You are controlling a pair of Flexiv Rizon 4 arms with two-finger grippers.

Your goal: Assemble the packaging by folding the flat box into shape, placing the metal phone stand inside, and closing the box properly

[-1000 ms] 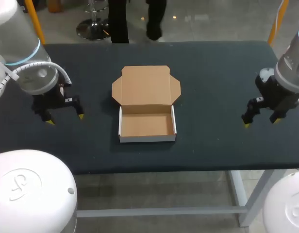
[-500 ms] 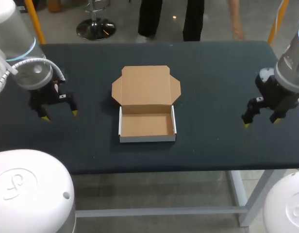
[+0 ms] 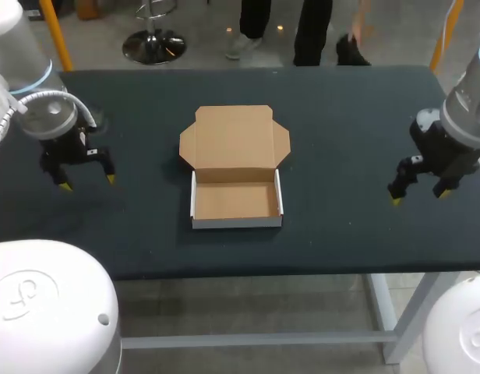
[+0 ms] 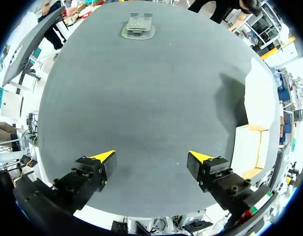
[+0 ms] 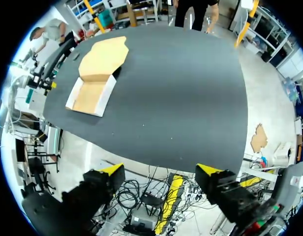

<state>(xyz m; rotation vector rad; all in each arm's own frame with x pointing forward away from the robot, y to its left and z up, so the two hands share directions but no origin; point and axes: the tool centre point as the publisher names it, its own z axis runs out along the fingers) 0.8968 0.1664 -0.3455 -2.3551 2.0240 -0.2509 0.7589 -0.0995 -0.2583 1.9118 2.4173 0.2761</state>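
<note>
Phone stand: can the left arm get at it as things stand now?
Probably yes: the phone stand lies straight ahead of the open left pincer, with only bare table between them.

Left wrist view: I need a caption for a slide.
Open left gripper above the table, phone stand far ahead, box beside the gripper.

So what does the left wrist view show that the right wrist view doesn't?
Only the left wrist view: a clear look at the stand, far ahead of the open left hand. Only the right wrist view: the open right hand and the whole box, lid open. Both: the table and the stand; the left wrist view catches just part of the box.
</note>
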